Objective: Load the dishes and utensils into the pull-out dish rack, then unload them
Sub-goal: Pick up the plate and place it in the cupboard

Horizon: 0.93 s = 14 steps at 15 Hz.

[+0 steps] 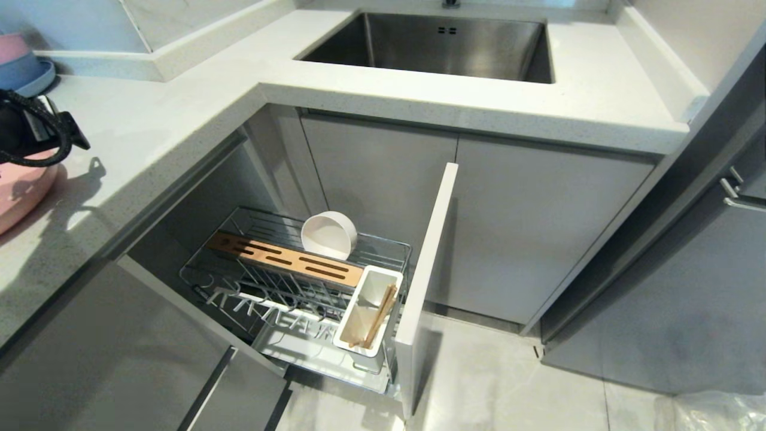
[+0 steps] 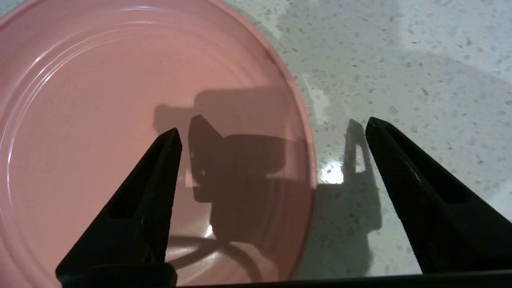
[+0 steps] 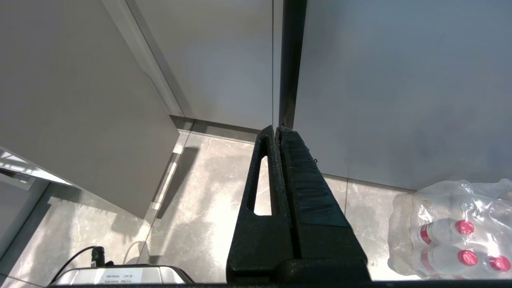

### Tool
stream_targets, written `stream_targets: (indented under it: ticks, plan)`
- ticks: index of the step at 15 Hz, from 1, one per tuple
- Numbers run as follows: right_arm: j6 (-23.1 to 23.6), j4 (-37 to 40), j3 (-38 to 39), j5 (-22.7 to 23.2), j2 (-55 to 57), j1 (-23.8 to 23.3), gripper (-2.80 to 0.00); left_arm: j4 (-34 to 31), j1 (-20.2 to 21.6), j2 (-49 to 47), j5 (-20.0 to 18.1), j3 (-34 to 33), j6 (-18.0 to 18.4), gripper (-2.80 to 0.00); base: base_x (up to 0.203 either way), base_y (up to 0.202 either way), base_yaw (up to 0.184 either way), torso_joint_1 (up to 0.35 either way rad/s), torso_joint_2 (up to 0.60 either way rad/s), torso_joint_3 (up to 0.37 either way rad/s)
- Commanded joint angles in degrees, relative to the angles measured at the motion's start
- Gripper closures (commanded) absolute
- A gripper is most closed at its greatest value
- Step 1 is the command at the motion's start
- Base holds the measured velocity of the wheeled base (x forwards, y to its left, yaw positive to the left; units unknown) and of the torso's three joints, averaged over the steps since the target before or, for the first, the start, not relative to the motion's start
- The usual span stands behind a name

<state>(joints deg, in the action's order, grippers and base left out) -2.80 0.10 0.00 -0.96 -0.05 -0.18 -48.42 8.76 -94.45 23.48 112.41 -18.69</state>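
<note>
The pink plate (image 2: 120, 120) lies flat on the speckled worktop, at the head view's left edge (image 1: 21, 191). My left gripper (image 2: 274, 126) hangs open just above the plate's rim, one finger over the plate and the other over the bare counter, holding nothing. The pull-out dish rack (image 1: 263, 281) stands drawn out below the counter. In it the cream-white bowl (image 1: 329, 234) leans on its side behind the wooden strip (image 1: 287, 258). The chopsticks (image 1: 380, 316) stand in the white caddy (image 1: 366, 341). No spoon shows. My right gripper (image 3: 277, 129) is shut and empty, parked and pointing at the floor.
Stacked blue and pink bowls (image 1: 21, 66) sit at the counter's far left. The sink (image 1: 431, 45) is at the back. The rack's grey cabinet front (image 1: 428, 263) juts out over the floor. A wrapped pack of bottles (image 3: 452, 228) lies on the floor near the right arm.
</note>
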Motion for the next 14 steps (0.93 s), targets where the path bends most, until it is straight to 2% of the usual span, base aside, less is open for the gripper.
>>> stream_targets:
  ticks: [1, 6, 14]
  plan:
    - [-0.01, -0.01, 0.09, 0.0, 0.05, 0.01, 0.0, -0.27, 0.38, -0.38, 0.0, 0.0, -0.21, -2.8, 0.0, 0.0, 0.0, 0.0, 0.0, 0.0]
    - [-0.01, -0.01, 0.09, 0.0, 0.05, 0.01, 0.0, -0.49, 1.23, -0.73, -1.46, 0.0, -0.79, -2.8, 0.0, 0.0, 0.0, 0.0, 0.0, 0.0]
    - [-0.01, -0.01, 0.09, 0.0, 0.05, 0.01, 0.0, -0.97, 1.26, -1.17, -1.59, 0.0, -1.53, -2.8, 0.0, 0.0, 0.0, 0.0, 0.0, 0.0]
